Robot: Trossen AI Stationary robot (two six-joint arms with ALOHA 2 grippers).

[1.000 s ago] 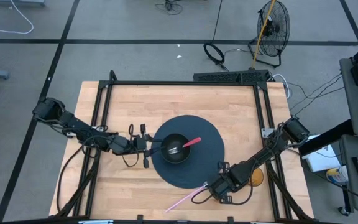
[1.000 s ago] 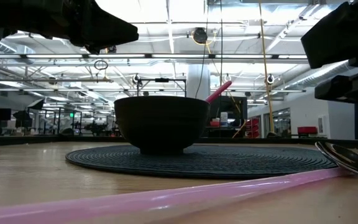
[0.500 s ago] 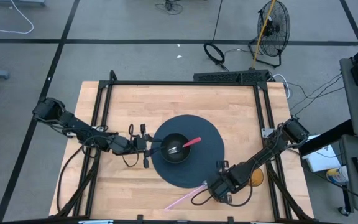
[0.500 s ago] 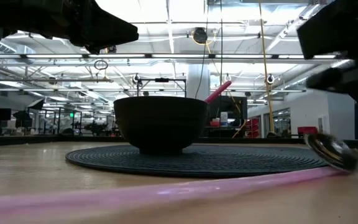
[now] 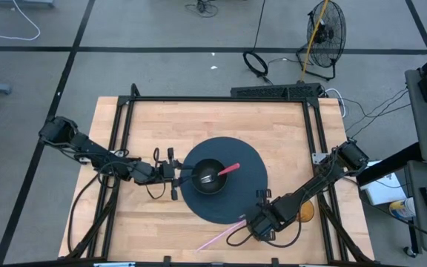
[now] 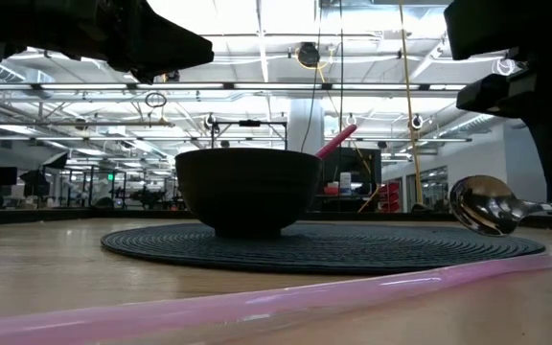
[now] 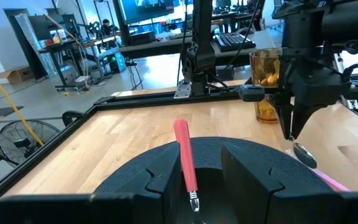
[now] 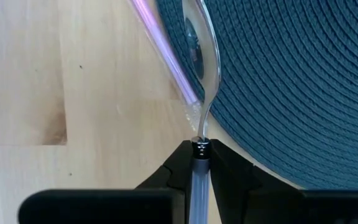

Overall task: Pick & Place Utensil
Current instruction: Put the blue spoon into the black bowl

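Observation:
A black bowl [image 5: 210, 178] [image 6: 247, 187] stands on a round dark mat [image 5: 250, 178]. A red-handled utensil [image 5: 228, 170] [image 7: 184, 152] lies in the bowl, its handle leaning on the rim. My left gripper [image 5: 175, 178] [image 7: 201, 163] is open at the bowl's left side. My right gripper [image 5: 253, 221] [image 8: 199, 149] is at the mat's near-right edge, shut on a spoon with a metal head [image 6: 482, 203] [image 7: 304, 154]. A long pink translucent stick [image 5: 219, 237] [image 8: 160, 53] lies flat on the wood beside it. My right gripper pinches the spoon's pale handle [image 8: 197, 163] just behind its metal collar, between the two fingers. The fingers point almost straight down, and the spoon sticks out sideways from them, nearly level. Its head [image 8: 199, 43] sticks out past the tips, lifted clear over the mat's edge.
A glass with orange contents [image 5: 306, 213] [image 7: 266, 87] stands near the right edge, behind my right arm. A black frame [image 5: 213, 99] rims the table. Bare wood [image 5: 154, 126] lies along the far side and in the near-left corner.
My right gripper has risen and shifted a little toward the mat, staying shut. The spoon's head, which lay on the table a second ago, now hangs clear above it. The pink stick has stayed on the wood.

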